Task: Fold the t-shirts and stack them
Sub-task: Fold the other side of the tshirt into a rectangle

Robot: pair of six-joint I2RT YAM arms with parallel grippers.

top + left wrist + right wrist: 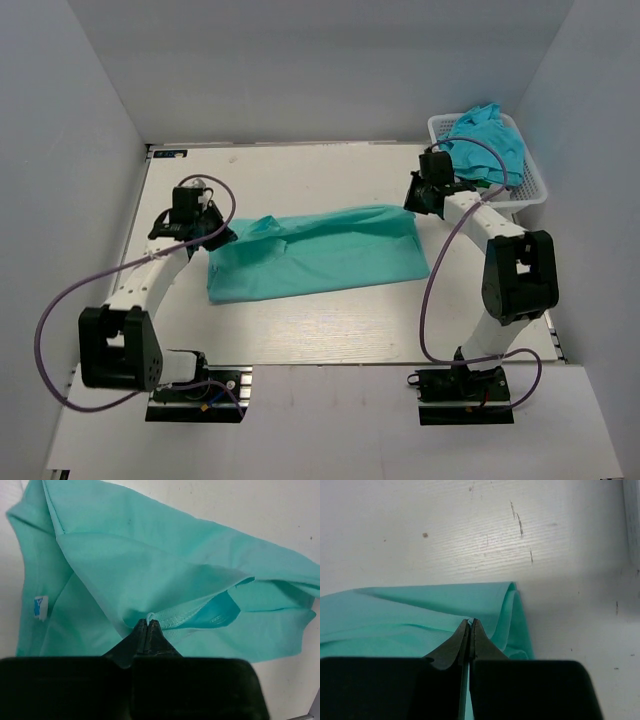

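Starting at the left: pinching a stitched hem of the spread t-shirt [315, 252] with the left gripper [147, 623], jaws pressed together with only a thin fold of cloth between. Seen from the left wrist as teal fabric fanning up and away from the closed tips, raised into a slack tent at the pinch, with a small white-and-blue label [41, 606] near the left edge. Lying lengthwise across the middle of the white table [330, 330], folded into a long band, creased and slightly rumpled along the far edge, flat along the near one. Clamped near the far right corner by the right gripper [470, 622], likewise closed tight on a fold of the cloth, just short of the doubled right edge. Farther right, heaped in the white mesh basket [530, 185] at the table's far corner: a second t-shirt [487, 140], crumpled, bluer in tone, apart from both grippers.
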